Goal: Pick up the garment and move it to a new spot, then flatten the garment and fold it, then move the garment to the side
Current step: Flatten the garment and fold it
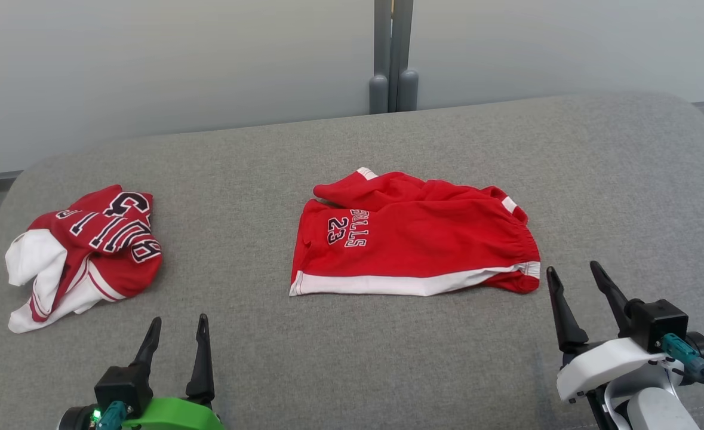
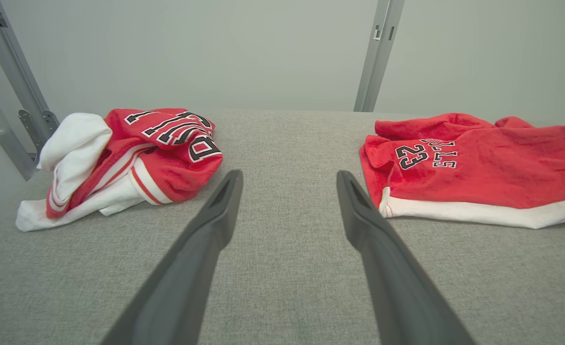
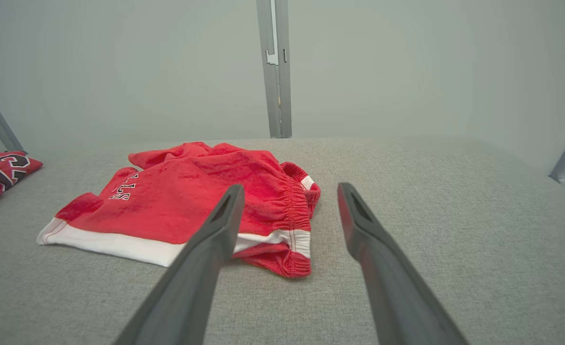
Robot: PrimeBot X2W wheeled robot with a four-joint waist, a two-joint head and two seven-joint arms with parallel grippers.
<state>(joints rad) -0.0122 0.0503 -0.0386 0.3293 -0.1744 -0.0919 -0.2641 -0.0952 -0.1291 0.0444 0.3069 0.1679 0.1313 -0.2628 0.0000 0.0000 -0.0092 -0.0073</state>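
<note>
The garment is a pair of red shorts [image 1: 414,239] with white trim and "BULLS 23" lettering, lying folded and slightly rumpled at the middle of the grey surface [image 1: 352,358]. The shorts [image 2: 483,167] sit to the right of my left fingers, and the shorts [image 3: 191,201] lie ahead and left of my right fingers. My left gripper [image 1: 175,328] stands open near the front left, holding nothing. My right gripper [image 1: 572,278] is open too, just right of the shorts' elastic waistband, apart from it.
A crumpled red and white jersey [image 1: 83,251] with black lettering lies at the left; the jersey [image 2: 124,158] is ahead and left of my left fingers. A grey post [image 1: 392,57] stands behind the far edge before a pale wall.
</note>
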